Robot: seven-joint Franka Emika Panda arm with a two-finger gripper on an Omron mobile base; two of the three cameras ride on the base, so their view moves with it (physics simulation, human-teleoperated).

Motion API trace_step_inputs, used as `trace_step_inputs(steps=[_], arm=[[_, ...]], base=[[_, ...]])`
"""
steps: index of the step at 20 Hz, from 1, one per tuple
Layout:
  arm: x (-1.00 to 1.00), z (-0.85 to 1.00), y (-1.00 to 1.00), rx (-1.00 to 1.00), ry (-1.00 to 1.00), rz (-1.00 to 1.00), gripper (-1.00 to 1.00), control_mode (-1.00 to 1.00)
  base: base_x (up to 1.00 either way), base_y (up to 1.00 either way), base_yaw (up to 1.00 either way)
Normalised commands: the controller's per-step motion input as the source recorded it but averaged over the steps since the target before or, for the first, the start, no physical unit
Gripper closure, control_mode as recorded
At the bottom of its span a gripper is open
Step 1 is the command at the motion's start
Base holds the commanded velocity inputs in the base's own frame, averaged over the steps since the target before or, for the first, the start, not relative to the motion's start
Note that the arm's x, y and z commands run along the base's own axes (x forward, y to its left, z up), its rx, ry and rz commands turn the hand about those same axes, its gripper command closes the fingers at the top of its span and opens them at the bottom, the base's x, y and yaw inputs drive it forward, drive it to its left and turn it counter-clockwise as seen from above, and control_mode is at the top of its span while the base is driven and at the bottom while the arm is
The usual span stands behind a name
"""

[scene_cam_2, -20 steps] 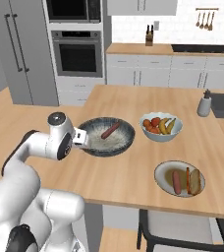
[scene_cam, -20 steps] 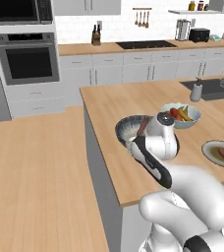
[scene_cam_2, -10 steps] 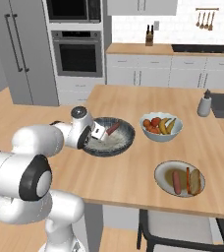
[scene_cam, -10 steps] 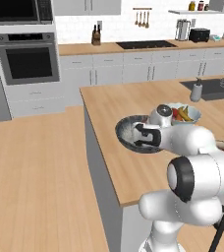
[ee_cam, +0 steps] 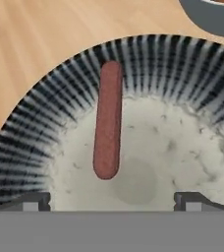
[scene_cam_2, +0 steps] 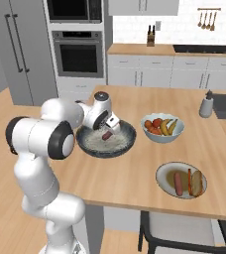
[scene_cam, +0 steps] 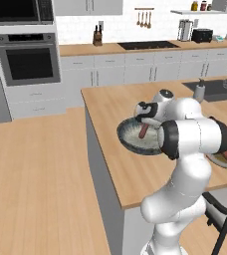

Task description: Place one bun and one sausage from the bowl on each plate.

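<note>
So the gripper (ee_cam: 112,199) is hanging right over the bowl (ee_cam: 182,64) with its jaws spread wide, holding nothing. 1 sausage (ee_cam: 107,119) is lying inside, running from the pale speckled floor up the dark ribbed wall. Its long axis is pointing away from the hand, a bit off to 1 side of center between the tips. It's a smooth reddish-brown cylinder with rounded ends. I'm not spotting a bun in there, though part of the bowl is probably hidden.
</note>
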Motion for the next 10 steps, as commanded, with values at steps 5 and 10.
trace_step_inputs(steps=[5, 10], arm=[[0.81, -0.59, 0.00, -0.05, 0.00, -0.03, -1.00, -1.00], [0.29, -0.62, -0.06, -0.01, 0.03, -0.01, -1.00, -1.00]], base=[[0.00, 0.00, 0.00], [0.00, 0.00, 0.00]])
